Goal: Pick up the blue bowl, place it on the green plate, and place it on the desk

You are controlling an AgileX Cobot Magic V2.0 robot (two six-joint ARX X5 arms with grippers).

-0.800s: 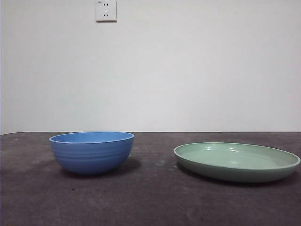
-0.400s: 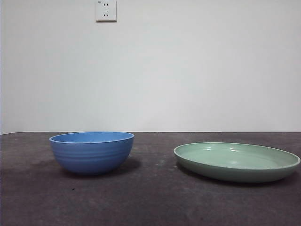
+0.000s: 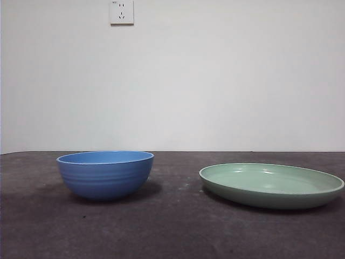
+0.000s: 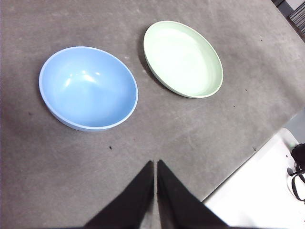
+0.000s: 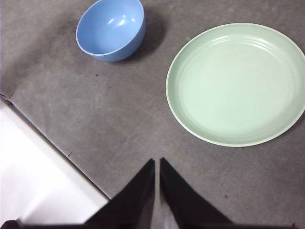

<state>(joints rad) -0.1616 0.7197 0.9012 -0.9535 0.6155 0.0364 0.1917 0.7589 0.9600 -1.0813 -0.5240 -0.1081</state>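
Wall: plain white wall (image 3: 215,81) behind the table, bare and evenly lit.
Socket: white wall socket (image 3: 121,12) high on the wall, toward the left in the front view.
Tabletop: dark grey-brown desk (image 3: 172,232), rough and speckled, meeting the wall in a straight level line.
Table edge: a straight edge shows in both wrist views, with a white surface (image 5: 33,171) beyond it.
Light: soft and even, with faint shadows on the tabletop.

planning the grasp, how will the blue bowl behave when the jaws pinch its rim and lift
The blue bowl looks rigid, so it should keep its shape. Its inside shows glossy highlights, so the rim may be slippery. Its base is narrower than its rim, so a push up high on the wall might tip it.
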